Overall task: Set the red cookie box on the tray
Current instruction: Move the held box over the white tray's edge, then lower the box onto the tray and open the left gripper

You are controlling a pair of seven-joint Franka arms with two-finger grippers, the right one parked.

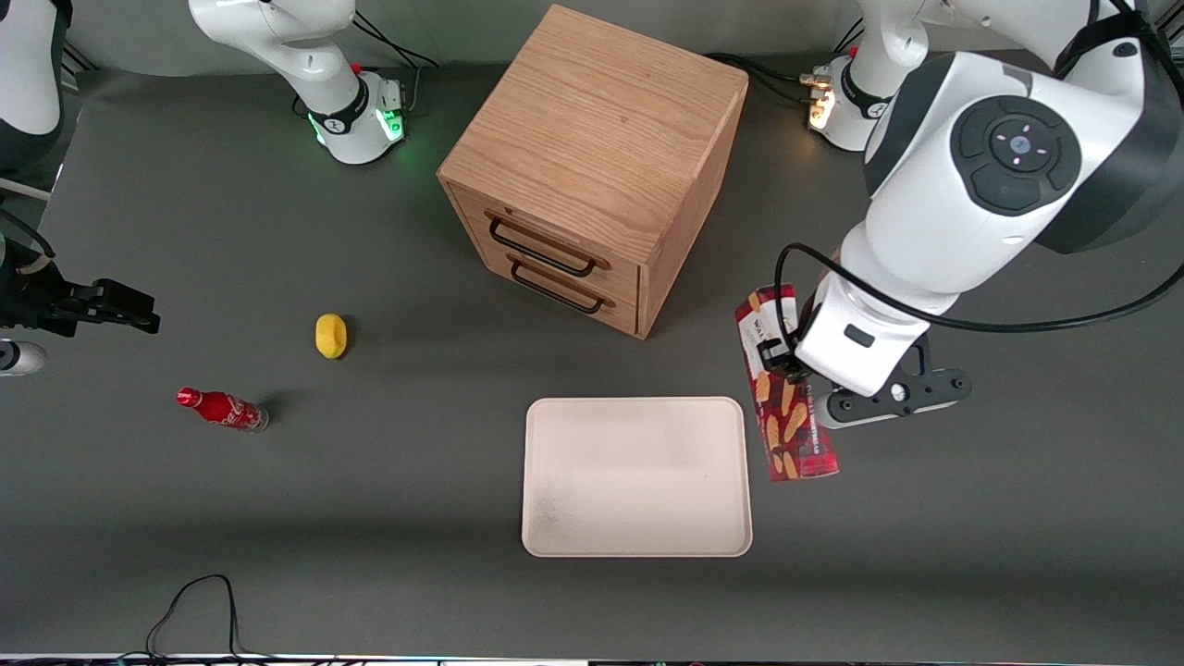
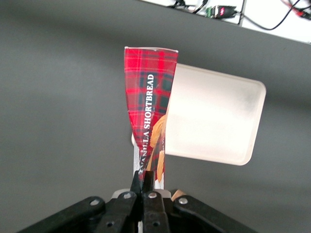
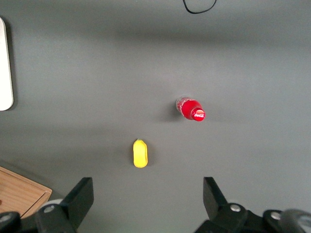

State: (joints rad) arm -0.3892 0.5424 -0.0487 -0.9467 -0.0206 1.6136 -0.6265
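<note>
So the red cookie box (image 1: 786, 388) is pinched by the gripper (image 1: 784, 363) near its upper end, with the jaws closed tight on a thin edge of the carton, as seen in the left wrist view where the fingers (image 2: 147, 182) are squeezed almost together around the box (image 2: 148, 97). The box is held just beside the tray (image 1: 636, 476), toward the working arm's end of the table; whether its lower end is touching the table can't be told. The tray (image 2: 214, 116) is seen lying flat with nothing on it, a bit smudged near one corner. A wooden two-drawer cabinet (image 1: 592, 166) is parked farther from the front camera than the tray. Toward the parked arm's end, a small yellow object (image 1: 331, 335) and a little red cola bottle (image 1: 222, 408) lying on its side are found, well apart from the tray.
</note>
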